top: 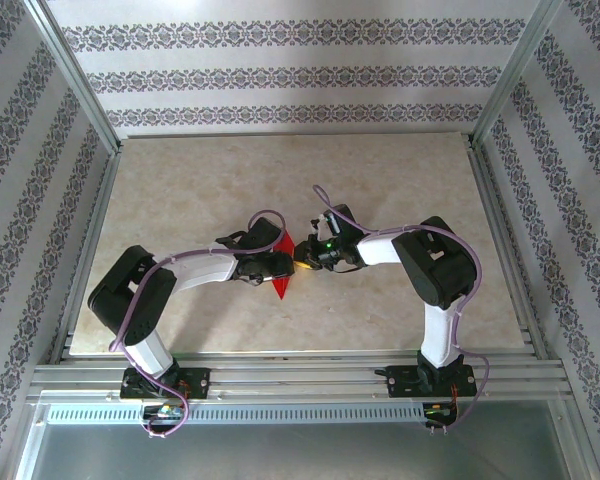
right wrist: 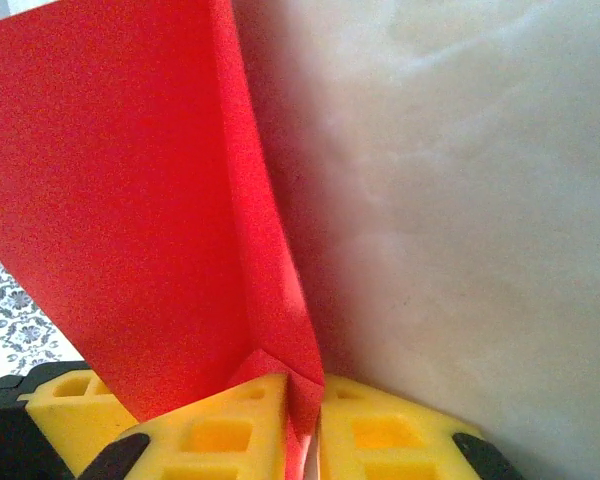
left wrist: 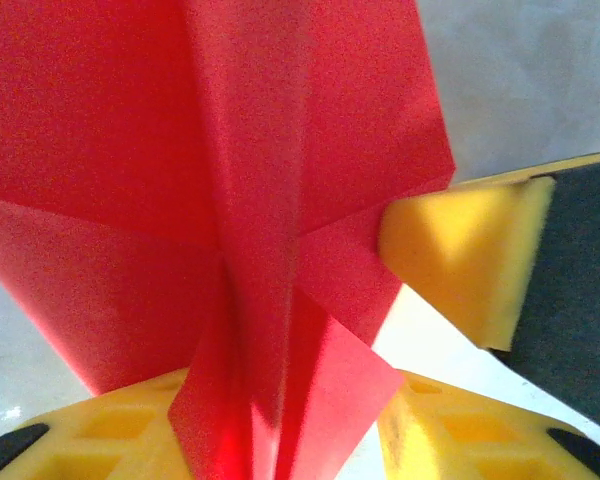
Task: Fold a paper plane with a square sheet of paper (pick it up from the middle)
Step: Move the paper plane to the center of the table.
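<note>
The creased red paper [top: 283, 284] sits over the middle of the table [top: 400, 180], between the two arms. The right end effector [right wrist: 305, 410] is clenched on one folded edge. The left end effector [left wrist: 280, 430] has the paper between its fingers [left wrist: 110, 430]; I cannot tell whether it grips the paper.

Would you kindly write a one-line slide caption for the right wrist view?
Right gripper pinching a creased fold of the thin bright red paper sheet against the pale marbled tabletop.
</note>
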`<state>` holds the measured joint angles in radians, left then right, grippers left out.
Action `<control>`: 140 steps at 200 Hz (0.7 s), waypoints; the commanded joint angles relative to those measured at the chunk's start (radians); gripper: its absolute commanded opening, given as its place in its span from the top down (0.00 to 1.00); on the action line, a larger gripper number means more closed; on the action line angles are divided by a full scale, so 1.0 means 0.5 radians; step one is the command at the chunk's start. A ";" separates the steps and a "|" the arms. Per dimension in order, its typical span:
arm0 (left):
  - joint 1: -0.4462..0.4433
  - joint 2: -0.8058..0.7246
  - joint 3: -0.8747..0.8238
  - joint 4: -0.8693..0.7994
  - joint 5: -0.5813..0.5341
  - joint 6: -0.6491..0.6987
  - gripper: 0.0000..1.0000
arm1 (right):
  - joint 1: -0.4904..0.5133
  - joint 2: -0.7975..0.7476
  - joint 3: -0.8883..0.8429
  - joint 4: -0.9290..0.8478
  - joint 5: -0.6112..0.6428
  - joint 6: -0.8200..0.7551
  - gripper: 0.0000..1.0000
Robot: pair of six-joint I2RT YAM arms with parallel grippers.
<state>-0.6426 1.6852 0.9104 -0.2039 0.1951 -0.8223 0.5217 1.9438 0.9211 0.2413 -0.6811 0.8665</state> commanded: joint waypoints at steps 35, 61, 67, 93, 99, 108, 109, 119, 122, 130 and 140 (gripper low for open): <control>-0.028 -0.043 0.067 -0.173 -0.144 0.041 0.65 | 0.030 0.033 0.041 -0.068 0.025 -0.045 0.84; -0.028 0.002 0.099 -0.157 -0.096 0.061 0.69 | 0.034 0.030 0.043 -0.068 0.023 -0.045 0.84; -0.029 0.009 0.107 -0.156 -0.091 0.066 0.69 | 0.034 0.030 0.045 -0.070 0.025 -0.044 0.84; -0.028 0.037 0.144 -0.175 -0.095 0.082 0.73 | 0.037 0.033 0.047 -0.068 0.025 -0.044 0.85; -0.028 0.045 0.150 -0.182 -0.094 0.087 0.73 | 0.035 0.033 0.048 -0.068 0.025 -0.043 0.85; -0.028 0.059 0.163 -0.200 -0.098 0.091 0.73 | 0.037 0.032 0.048 -0.073 0.024 -0.041 0.85; -0.028 0.061 0.165 -0.203 -0.099 0.092 0.73 | 0.037 0.032 0.048 -0.072 0.024 -0.040 0.85; -0.031 0.076 0.178 -0.226 -0.104 0.098 0.74 | 0.034 0.030 0.051 -0.070 0.022 -0.040 0.85; -0.028 0.080 0.179 -0.230 -0.104 0.100 0.74 | 0.036 0.030 0.051 -0.072 0.022 -0.041 0.85; -0.028 0.089 0.189 -0.248 -0.113 0.107 0.74 | 0.034 0.030 0.049 -0.073 0.022 -0.042 0.85; -0.028 0.099 0.200 -0.265 -0.114 0.118 0.73 | 0.037 0.030 0.054 -0.073 0.018 -0.043 0.85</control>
<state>-0.6426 1.7100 0.9825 -0.2710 0.1524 -0.7944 0.5282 1.9442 0.9279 0.2272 -0.6735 0.8635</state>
